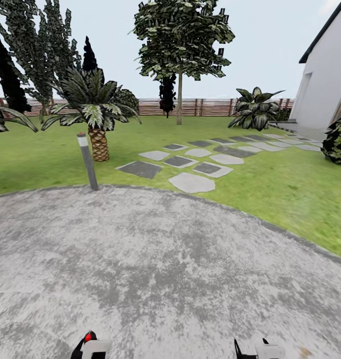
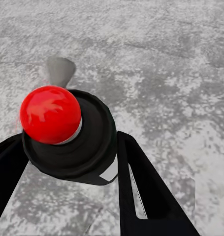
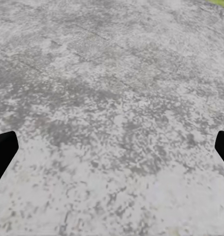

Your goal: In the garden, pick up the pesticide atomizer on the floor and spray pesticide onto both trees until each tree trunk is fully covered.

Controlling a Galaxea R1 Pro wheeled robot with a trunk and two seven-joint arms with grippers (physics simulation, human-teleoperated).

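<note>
- Atomizer [image 2: 72, 140]: one, black body with red ball top, pinched between the left gripper [image 2: 67, 162] fingers, held over the grey stone patio [image 1: 165, 264].
- Right gripper [image 3: 112, 147]: two black fingertips spread wide, nothing between them, patio below.
- Lawn [image 1: 270, 184] starts beyond both grippers, past the patio's curved edge.
- One pale-trunk tree [image 1: 179, 102] far ahead by the slat fence [image 1: 200, 106].
- One short palm [image 1: 98, 134] and one bollard light [image 1: 88, 160] ahead of the left gripper.
- Stepping stones [image 1: 192, 182]: roughly a dozen or more, ahead.

left gripper [image 2: 67, 162]: clamped on atomizer [image 2: 67, 132] | right gripper [image 3: 112, 147]: fingers spread, nothing held
</note>
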